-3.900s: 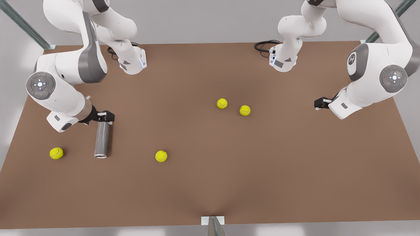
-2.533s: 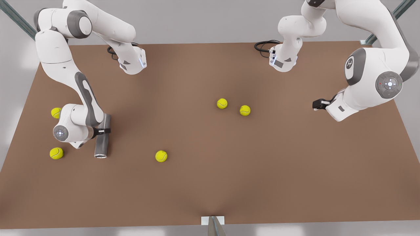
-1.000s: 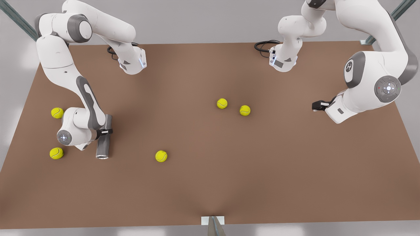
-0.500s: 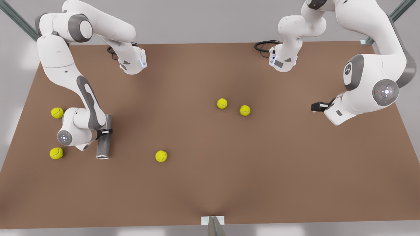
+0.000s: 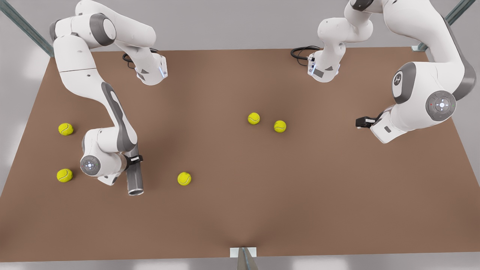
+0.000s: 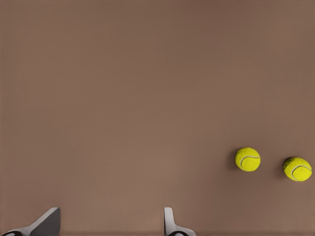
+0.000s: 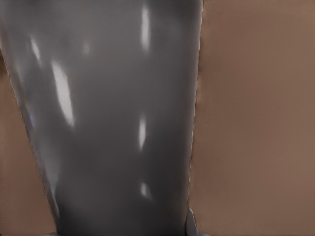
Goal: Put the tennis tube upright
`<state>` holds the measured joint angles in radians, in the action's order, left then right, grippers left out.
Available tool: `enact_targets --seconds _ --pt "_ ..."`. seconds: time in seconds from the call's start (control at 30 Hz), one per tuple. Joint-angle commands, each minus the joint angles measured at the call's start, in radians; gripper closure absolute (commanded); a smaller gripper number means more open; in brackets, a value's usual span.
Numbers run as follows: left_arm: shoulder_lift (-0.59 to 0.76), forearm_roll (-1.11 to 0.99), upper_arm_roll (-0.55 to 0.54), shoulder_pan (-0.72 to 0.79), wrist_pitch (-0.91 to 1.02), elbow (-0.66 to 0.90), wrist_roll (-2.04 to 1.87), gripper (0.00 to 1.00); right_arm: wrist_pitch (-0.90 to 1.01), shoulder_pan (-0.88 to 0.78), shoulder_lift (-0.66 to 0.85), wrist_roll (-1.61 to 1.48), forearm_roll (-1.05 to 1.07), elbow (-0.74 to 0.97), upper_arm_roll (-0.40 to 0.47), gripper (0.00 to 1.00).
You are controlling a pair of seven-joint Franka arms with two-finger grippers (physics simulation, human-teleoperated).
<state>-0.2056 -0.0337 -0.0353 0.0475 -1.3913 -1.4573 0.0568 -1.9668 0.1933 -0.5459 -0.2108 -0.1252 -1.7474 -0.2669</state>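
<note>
The tennis tube [image 5: 135, 182] is a grey cylinder at the front view's left, its silvery rim pointing toward the table's near edge. It looks foreshortened and tilted rather than flat. My right gripper [image 5: 134, 160] is shut on the tennis tube near its far end. In the right wrist view the tennis tube [image 7: 113, 123] sits close up between the fingers. My left gripper [image 5: 359, 122] waits at the front view's right, above the table. In the left wrist view, my left gripper [image 6: 110, 212] is open with nothing between its fingers.
Two tennis balls [image 5: 254, 118] [image 5: 280, 126] lie mid-table; the left wrist view has them as balls [image 6: 247, 159] [image 6: 297, 169]. One ball [image 5: 184, 178] lies right of the tube. Two balls [image 5: 64, 175] [image 5: 65, 129] lie near the table's left edge. The brown table [image 5: 300, 195] is bare toward the front.
My right gripper closed on the tube, then carried it toward the front view's right and the near edge, and the tube now looks shorter and more tilted. The left arm hardly moved.
</note>
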Motion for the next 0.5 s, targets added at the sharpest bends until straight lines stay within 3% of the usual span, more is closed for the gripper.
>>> enact_targets --seconds 0.0,0.17,0.47 --pt "0.0 0.0 0.0 0.0 0.0 0.0 0.0 0.0 0.0 -0.008 -0.002 0.001 -0.001 0.002 0.0 0.31" --pt "0.0 0.0 0.0 0.0 0.0 0.0 0.0 0.0 0.005 -0.067 0.004 -0.056 0.001 0.019 -0.002 0.31" --pt "-0.001 0.0 0.0 0.0 0.0 0.0 0.0 0.0 0.005 -0.118 0.003 -0.056 0.004 0.026 -0.083 0.3"
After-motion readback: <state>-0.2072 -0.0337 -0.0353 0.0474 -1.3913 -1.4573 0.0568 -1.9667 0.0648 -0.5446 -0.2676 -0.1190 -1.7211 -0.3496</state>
